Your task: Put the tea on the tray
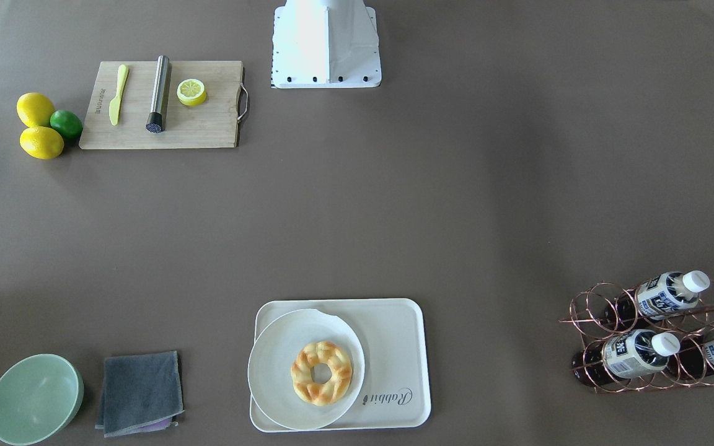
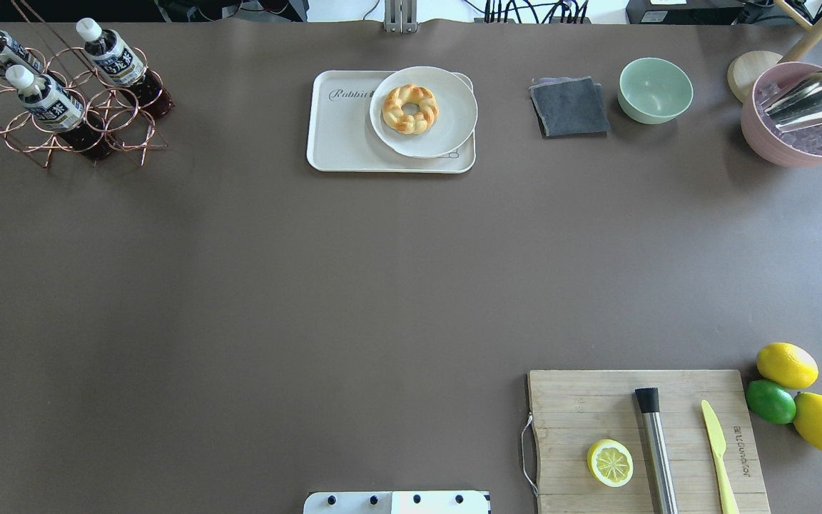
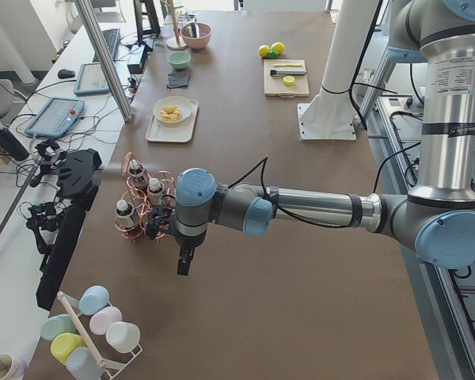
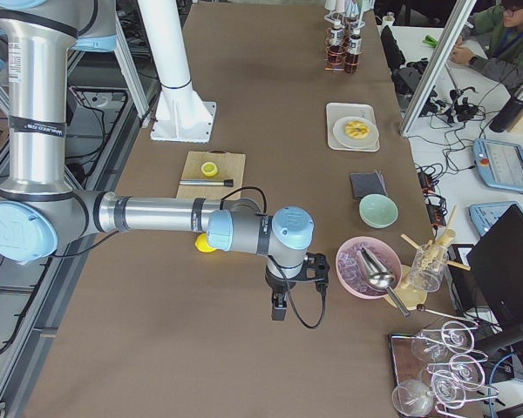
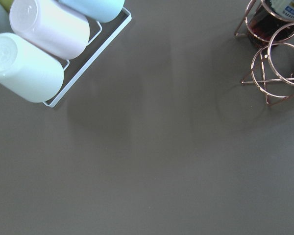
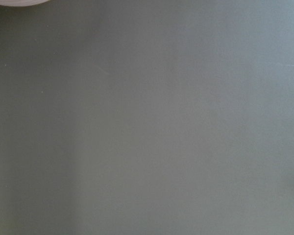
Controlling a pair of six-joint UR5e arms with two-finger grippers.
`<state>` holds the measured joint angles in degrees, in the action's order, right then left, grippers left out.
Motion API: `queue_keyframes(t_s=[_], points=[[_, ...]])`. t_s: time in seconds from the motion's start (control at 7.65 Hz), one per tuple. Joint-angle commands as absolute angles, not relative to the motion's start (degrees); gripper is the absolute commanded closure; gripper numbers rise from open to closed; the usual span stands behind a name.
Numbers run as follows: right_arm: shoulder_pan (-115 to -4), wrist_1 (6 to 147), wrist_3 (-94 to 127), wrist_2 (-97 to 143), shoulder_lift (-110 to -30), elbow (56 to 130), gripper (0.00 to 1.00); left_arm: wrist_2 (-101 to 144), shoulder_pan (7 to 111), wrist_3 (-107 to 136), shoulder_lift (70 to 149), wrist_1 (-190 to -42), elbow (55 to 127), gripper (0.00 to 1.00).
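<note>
Tea bottles [image 1: 670, 291], small clear plastic ones holding dark reddish-brown liquid, with white screw caps and white-and-blue labels, are noted as follows. You have three in view, all lying slanted in the copper wire rack [image 1: 580, 318] at the table's far corner on the robot's left. None is lifted and none is in contact with a gripper.

The cream-white rectangular tray [image 1: 394, 347] with the grey "Rabbit" lettering sits well apart from the rack, along the same far edge. No bottle is on it. A round white plate [image 1: 270, 371] carrying a braided golden bread ring [image 1: 321, 373] covers most of the tray. Only the strip with the lettering is bare, and in my judgement that is where a bottle could go.

The left gripper [image 3: 184, 261] hangs above the brown table just beside the rack. Its wrist view shows one corner of the rack and the base of one bottle. The right gripper [image 4: 280, 306] hangs over bare table near the pink bowl of ice [image 4: 366, 266]. Both show only in the side views, so you cannot tell how far either is open. Nothing is seen in their grasp.

Finding: the task is not begun. Approach, grasp, withdrawal from the rack, carry and set-down all remain.
</note>
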<state>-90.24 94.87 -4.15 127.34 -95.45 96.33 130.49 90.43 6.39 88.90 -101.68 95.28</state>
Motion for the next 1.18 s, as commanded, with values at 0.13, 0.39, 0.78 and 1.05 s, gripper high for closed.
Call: queue_keyframes(t_s=[0.13, 0.39, 0.78, 1.05], points=[[-90.26, 94.92, -4.22, 127.35, -95.45, 96.76, 0.00, 130.69, 90.44, 5.81, 88.60, -106.08, 94.83, 0.01], [-90.18, 94.66, -4.57, 127.44, -94.93, 99.29, 0.00, 130.78, 90.44, 5.71, 87.45, -113.17, 94.83, 0.01], [-89.56, 88.90, -5.19, 127.18, -94.57, 103.89, 0.00, 134.36, 90.44, 6.32, 88.16, -116.78, 95.36, 0.01], [-89.56, 87.36, -4.92, 127.35, -94.75, 103.71, 0.00, 136.40, 87.38, 7.47, 87.98, -117.33, 94.66, 0.01]])
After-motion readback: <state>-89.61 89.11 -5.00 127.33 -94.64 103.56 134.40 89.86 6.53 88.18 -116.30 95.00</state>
